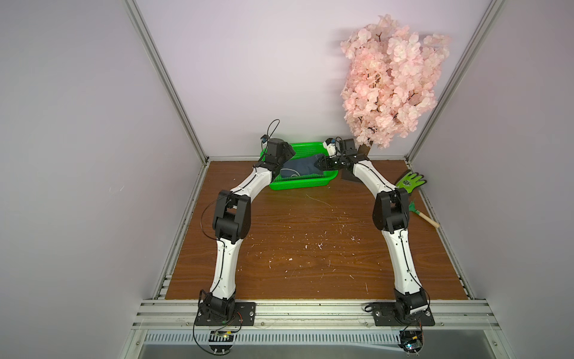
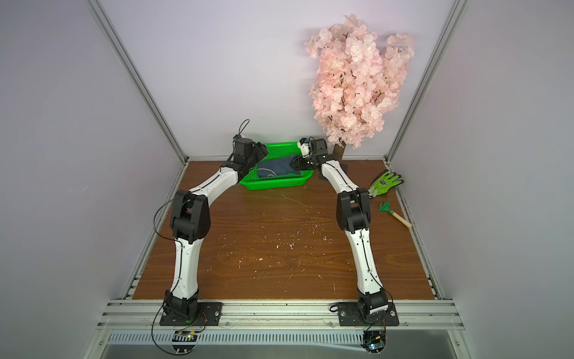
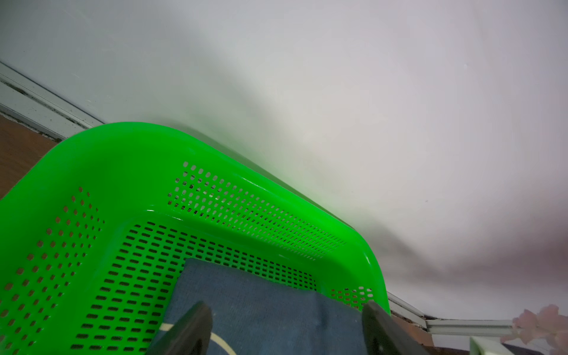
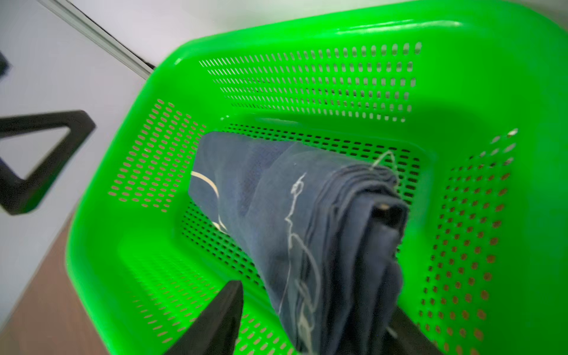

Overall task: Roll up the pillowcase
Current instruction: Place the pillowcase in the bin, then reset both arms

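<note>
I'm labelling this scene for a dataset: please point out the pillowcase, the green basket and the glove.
pillowcase (image 4: pixel 276 199): right wrist view, on the roll's outer layer.
basket (image 1: pixel 298 185): in a top view, on its near wall.
glove (image 1: pixel 408 182): in a top view, on its palm.
</note>
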Robot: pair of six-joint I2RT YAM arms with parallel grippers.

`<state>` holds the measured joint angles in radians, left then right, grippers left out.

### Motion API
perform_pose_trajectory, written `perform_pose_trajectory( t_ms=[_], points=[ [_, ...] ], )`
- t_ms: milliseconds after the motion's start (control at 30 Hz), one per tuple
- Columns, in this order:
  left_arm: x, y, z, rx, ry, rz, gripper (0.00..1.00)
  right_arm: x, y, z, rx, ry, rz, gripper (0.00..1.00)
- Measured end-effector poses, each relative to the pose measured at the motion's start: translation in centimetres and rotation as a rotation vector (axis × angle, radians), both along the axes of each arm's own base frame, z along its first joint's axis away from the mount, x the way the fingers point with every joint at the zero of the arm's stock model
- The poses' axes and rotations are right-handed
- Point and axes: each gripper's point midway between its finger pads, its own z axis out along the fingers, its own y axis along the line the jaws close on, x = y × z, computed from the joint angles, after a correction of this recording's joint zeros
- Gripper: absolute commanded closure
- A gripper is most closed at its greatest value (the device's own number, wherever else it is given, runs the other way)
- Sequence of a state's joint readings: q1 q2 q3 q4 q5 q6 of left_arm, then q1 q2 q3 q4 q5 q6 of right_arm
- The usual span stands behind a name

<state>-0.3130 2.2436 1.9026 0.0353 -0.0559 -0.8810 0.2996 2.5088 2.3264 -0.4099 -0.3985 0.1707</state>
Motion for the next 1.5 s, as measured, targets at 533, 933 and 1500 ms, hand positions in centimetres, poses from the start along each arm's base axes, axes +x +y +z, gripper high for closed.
perform_pose_trajectory(
  t_ms=[533,933,1500],
  points=[
    [-0.9,3.0,-0.5,0.109,0.013,-0.021,0.2,-2.9,-3.9,6.3,-0.149,-0.096,-0.097,0.2],
    [-14.9,9.7,4.6,0.571,-0.091,-0.075,0.05,-16.4,-9.7,7.7,-0.11,-0.239,-0.17,0.01],
    [-27.1,19.3,-10.9,0.829,0.018,0.0,0.0,-24.5,-26.2,-2.1,-0.228,-0.398,-0.643,0.01]
  ],
)
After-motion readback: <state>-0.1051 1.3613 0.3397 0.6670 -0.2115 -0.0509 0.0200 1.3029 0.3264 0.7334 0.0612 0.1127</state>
